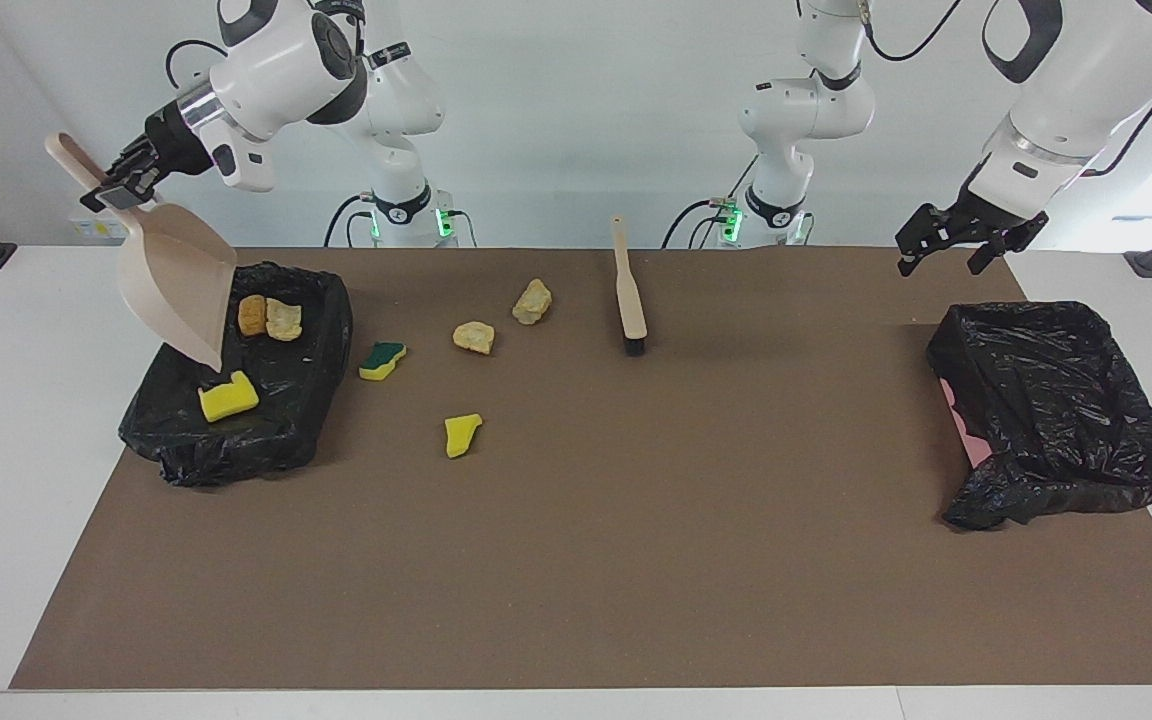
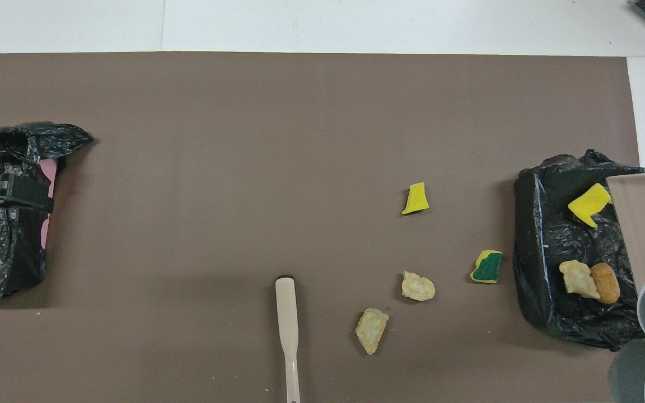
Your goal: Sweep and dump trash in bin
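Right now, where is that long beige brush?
The brush lies flat on the brown mat near the robots' edge, about midway between the two arms, with the tan foam chunk beside it toward the right arm's end. No gripper touches it.

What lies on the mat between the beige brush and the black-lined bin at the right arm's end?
Four scraps: two tan foam chunks, a green-faced yellow sponge and a plain yellow sponge piece, clearest in the overhead view.
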### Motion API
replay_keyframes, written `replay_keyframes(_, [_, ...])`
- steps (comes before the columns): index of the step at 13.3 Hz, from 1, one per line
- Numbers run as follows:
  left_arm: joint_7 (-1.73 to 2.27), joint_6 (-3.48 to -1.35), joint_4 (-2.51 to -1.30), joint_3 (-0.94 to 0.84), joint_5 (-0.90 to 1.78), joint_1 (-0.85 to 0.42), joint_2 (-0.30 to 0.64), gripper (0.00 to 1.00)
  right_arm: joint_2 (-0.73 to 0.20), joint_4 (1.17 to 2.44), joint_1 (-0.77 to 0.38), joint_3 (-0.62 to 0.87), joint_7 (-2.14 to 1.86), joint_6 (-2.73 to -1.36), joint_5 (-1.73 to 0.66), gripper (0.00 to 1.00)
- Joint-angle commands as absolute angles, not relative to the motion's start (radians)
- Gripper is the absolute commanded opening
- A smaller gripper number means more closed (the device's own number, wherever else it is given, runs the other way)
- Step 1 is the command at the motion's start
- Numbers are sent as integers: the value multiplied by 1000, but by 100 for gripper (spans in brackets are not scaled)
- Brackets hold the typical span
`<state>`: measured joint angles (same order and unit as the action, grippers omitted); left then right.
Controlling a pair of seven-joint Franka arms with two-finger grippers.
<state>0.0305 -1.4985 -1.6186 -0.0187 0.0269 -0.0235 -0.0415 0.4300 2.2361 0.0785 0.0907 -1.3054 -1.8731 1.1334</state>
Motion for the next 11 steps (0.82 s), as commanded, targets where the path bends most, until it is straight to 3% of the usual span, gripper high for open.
replay_keyframes(1, [34, -1384, -1507, -11, 28, -37, 3, 100, 349, 2111, 71, 92, -1293, -1765, 972, 0])
replay_keyframes(3, [34, -1394, -1522, -11, 31, -37, -3, 100, 215, 1940, 74, 94, -1296, -1674, 803, 0])
replay_keyframes(6, [34, -1388, -1522, -11, 31, -37, -6, 100, 111, 1795, 78, 94, -1214, -1692, 674, 0])
replay_keyframes(11, [32, -1388, -1526, -11, 32, -37, -9, 100, 2, 1725, -56, 123, -788, -1677, 504, 0])
